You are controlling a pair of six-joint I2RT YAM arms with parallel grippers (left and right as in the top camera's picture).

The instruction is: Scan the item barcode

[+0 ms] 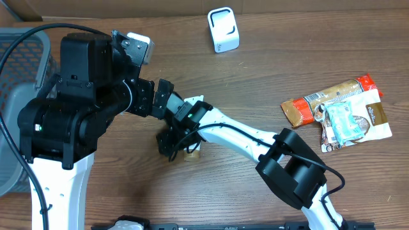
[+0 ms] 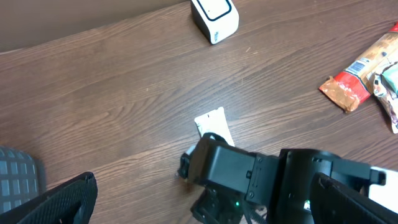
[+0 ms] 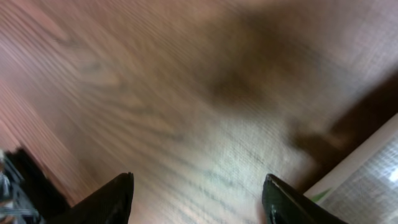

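Observation:
The item is a white packet point(image 2: 212, 121) lying flat mid-table, partly under the right arm's black wrist; in the overhead view only the white end and tan cap of the packet point(image 1: 195, 100) show. The white scanner point(image 1: 223, 29) stands at the far edge, also visible as the scanner point(image 2: 214, 17) in the left wrist view. My right gripper point(image 3: 199, 202) points down at bare wood, open, nothing between its fingertips point(image 3: 117, 198); the packet's edge point(image 3: 373, 171) lies just to its right. My left gripper point(image 2: 199, 208) hovers wide open above the right gripper point(image 1: 171, 145), holding nothing.
Several snack packets point(image 1: 337, 113) lie at the right of the table, also seen as snack packets point(image 2: 357, 74) from the left wrist. A grey mesh basket point(image 1: 14, 96) stands at the left edge. The white packet's tan cap shows beside the right gripper.

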